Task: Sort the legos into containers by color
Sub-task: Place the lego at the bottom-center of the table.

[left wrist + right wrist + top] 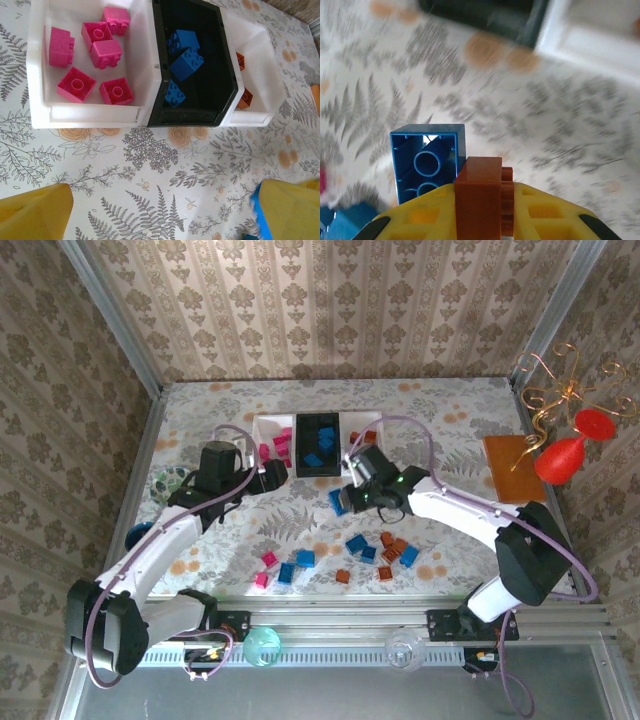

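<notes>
"While the right gripper [350, 498] is squeezed shut on that orange-brown brick [479, 192], where should it take it?" asks Mia.

"To the right white tray [257, 45], the one at the end of the row," says Ben. "Two orange-brown bricks [244, 97] lie in it already. The gripper hangs over the flowery table [450, 430], near the front of the trays, so I think it is a short trip."

"What is that blue brick [427, 160] doing there?"

"It sits just beside the brown one, with its hollow side facing the wrist camera. I cannot tell if it is stuck on. That is the tricky bit. I think the gripper should go up slowly first, so the blue one does not come along."

"And then?"

"The black tray [227, 95] with the blue bricks is right next door, so do not let go there. Stop above the middle of the white tray, come down low, and only then open the fingers. Dropped from high up, the brick might bounce out."

"What about the left gripper [165, 220]?"

"Its yellow fingers [35, 212] are spread wide and hold nothing. It hovers in front of the left white tray [37, 100], where the pink bricks [75, 85] are. It is well apart from the right one, so they should not bump."

"Is there much left to do?"

"Yes, I think so. Lots of loose legos [357, 543] lie on the table near the arms, pink, blue and orange-brown."
</notes>
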`<act>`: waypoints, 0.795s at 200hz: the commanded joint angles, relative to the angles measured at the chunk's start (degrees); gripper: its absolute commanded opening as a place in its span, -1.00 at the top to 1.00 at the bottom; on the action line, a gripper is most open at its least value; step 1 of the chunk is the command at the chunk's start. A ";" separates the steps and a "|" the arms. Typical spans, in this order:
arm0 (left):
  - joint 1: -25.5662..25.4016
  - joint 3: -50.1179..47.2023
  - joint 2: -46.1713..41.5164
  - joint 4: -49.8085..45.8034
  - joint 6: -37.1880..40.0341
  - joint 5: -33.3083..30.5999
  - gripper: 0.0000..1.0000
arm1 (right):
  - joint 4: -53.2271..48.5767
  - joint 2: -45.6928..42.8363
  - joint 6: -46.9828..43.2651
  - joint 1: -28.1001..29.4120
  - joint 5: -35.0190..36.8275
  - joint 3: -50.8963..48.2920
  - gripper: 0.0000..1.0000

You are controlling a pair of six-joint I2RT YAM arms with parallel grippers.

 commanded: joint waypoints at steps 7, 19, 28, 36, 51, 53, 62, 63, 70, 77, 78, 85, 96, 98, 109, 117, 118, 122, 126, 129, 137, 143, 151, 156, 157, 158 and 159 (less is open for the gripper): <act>-0.34 -0.04 -1.07 -0.59 -0.07 1.37 -0.90 | -2.03 1.53 1.38 -0.63 0.81 3.41 0.48; -0.45 -0.32 -1.49 -1.02 0.02 1.24 -0.90 | -2.06 2.26 2.22 0.10 -0.13 1.72 0.48; -0.45 -0.69 -1.81 -1.19 0.10 1.09 -0.90 | -1.86 2.83 2.51 1.26 0.08 -0.09 0.48; -0.51 -1.04 -2.02 -1.23 0.10 0.93 -0.90 | -1.40 3.60 2.80 2.56 0.28 -1.73 0.48; -0.46 -1.44 -1.88 -0.95 0.12 0.97 -0.90 | -1.01 6.00 3.38 4.69 0.80 -3.55 0.47; -0.45 -1.44 -1.81 -0.90 0.11 1.02 -0.90 | -1.01 6.43 3.44 4.85 1.05 -3.70 0.47; -0.43 -1.40 -1.45 -0.51 0.02 1.23 -0.90 | -0.48 7.72 3.79 5.64 1.78 -4.49 0.46; -0.44 -1.38 -1.40 -0.51 0.02 1.23 -0.90 | -0.43 7.84 3.89 5.68 1.82 -4.56 0.46; -0.45 -1.32 -1.05 -0.22 -0.07 1.41 -0.90 | 0.07 8.65 4.32 5.85 2.19 -5.05 0.45; -0.49 -1.21 -0.78 0.20 -0.24 1.59 -0.90 | 0.37 9.31 4.53 5.89 2.30 -5.37 0.43; -0.47 -1.19 -0.75 0.25 -0.24 1.63 -0.90 | 0.43 9.37 4.56 5.85 2.30 -5.40 0.43; -0.44 -1.10 -0.48 0.45 -0.33 1.76 -0.90 | 0.66 9.77 4.65 5.88 2.48 -5.51 0.39; -0.50 -1.01 -0.22 0.58 -0.51 1.85 -0.89 | 0.54 10.12 4.60 5.86 2.35 -5.40 0.25; -0.48 -1.05 -0.20 0.61 -0.51 1.85 -0.89 | 0.54 10.14 4.64 5.83 2.32 -5.33 0.21; -0.45 -1.15 -0.23 0.58 -0.51 1.94 -0.89 | 0.36 9.88 4.38 5.88 2.06 -5.24 0.00; -0.44 -1.39 -0.42 0.59 -0.60 1.94 -0.89 | 0.27 9.54 4.19 5.97 1.95 -5.16 -0.10; -0.44 -1.46 -0.44 0.57 -0.60 1.94 -0.89 | 0.25 9.49 4.22 5.93 1.96 -5.11 -0.11; -0.44 -1.56 -0.58 0.54 -0.60 1.94 -0.89 | 0.17 9.19 4.04 5.97 1.96 -5.16 -0.14; -0.49 -1.68 -0.74 0.49 -0.60 1.94 -0.89 | 0.05 8.94 3.98 5.95 2.08 -5.16 -0.15; -0.47 -1.83 -0.80 0.48 -0.60 1.87 -0.90 | -0.02 8.73 3.90 5.92 2.17 -5.16 -0.16; -0.41 -2.14 -1.11 0.51 -0.69 1.86 -0.89 | -0.28 8.17 3.81 5.89 2.30 -5.11 -0.16; -0.35 -2.43 -1.32 0.50 -0.77 1.77 -0.89 | -0.37 7.87 3.72 5.95 2.40 -5.22 -0.16; -0.31 -2.71 -1.53 0.57 -0.82 1.76 -0.89 | -0.49 7.48 3.74 5.88 2.48 -5.33 -0.13; -0.35 -2.83 -1.55 0.60 -0.85 1.68 -0.89 | -0.49 7.43 3.72 5.83 2.57 -5.39 -0.11; -0.35 -2.84 -1.58 0.58 -0.86 1.68 -0.89 | -0.53 7.43 3.72 5.87 2.57 -5.45 -0.10; -0.31 -2.84 -1.59 0.61 -0.86 1.68 -0.89 | -0.55 7.42 3.72 5.88 2.57 -5.48 -0.10; -0.33 -2.85 -1.55 0.58 -0.86 1.68 -0.89 | -0.56 7.42 3.72 5.85 2.57 -5.49 -0.10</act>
